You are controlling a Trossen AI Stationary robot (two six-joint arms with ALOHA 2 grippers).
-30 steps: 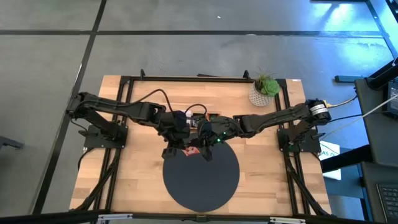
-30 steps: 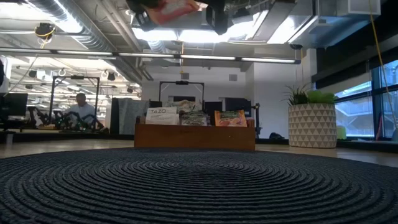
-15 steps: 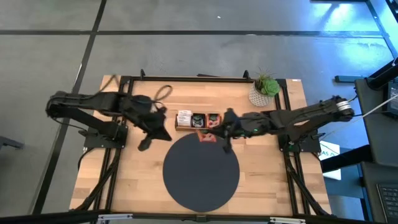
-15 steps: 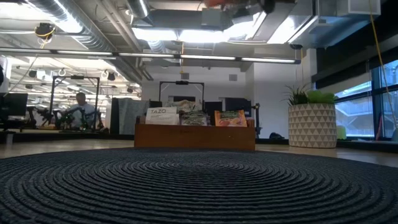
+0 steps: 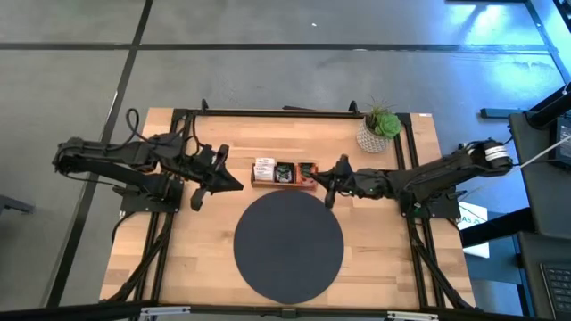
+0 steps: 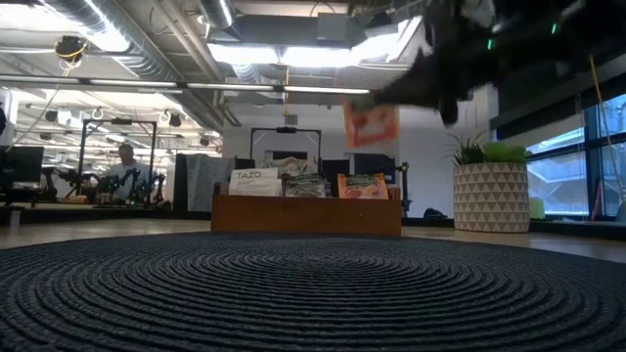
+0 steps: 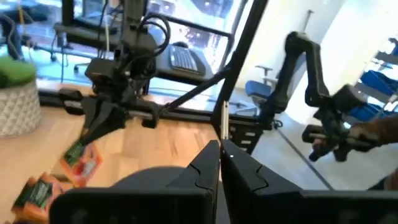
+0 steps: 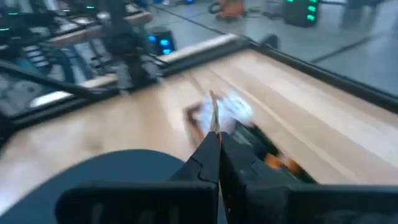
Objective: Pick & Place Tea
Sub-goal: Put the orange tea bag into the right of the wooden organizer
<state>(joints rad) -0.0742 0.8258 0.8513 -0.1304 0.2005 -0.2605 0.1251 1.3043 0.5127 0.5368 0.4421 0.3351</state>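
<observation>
while the right hand (image 6: 364, 101) pinches it, an orange sachet (image 6: 371, 124) hangs upright.

Left gripper (image 5: 230, 184): drawn back left, off the mat (image 5: 288, 248).
Right gripper (image 5: 327, 181): carried the orange sachet (image 6: 371, 125) beside the tray (image 5: 284, 184).

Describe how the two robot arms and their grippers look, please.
Both arms are dark, nearly black, built of slim jointed segments. Black cables loop along the left arm; the right arm has a silver cylindrical joint near its base. The left gripper and right gripper each have two flat, dark, tapering fingers.
</observation>
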